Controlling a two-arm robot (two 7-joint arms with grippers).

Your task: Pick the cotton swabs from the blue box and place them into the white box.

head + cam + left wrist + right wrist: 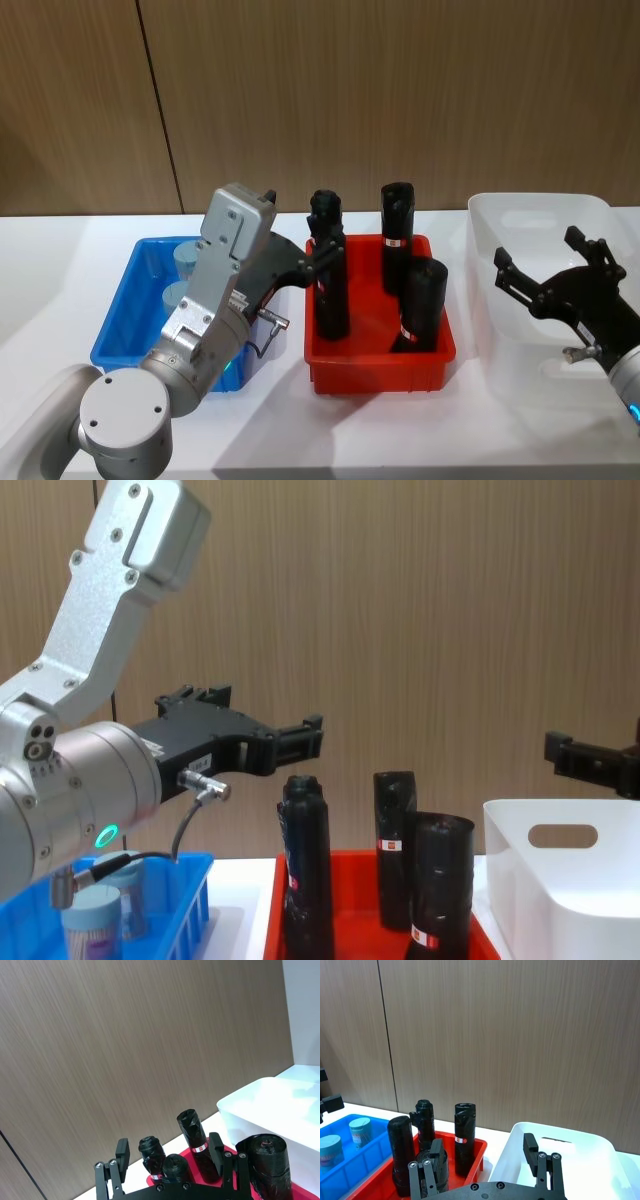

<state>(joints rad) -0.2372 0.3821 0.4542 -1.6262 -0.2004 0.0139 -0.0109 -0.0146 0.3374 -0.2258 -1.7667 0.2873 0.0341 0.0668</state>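
Ideally the open left gripper [169, 1146], beside the blue box [125, 300], centres over a swab tub [187, 255]; right gripper [537, 250] idles open, well apart.

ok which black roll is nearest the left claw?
The leftmost roll in the red tray: the left claw hangs right at its top, open. The back roll and the right roll stand farther off.

Four angles on one white box [540, 214]
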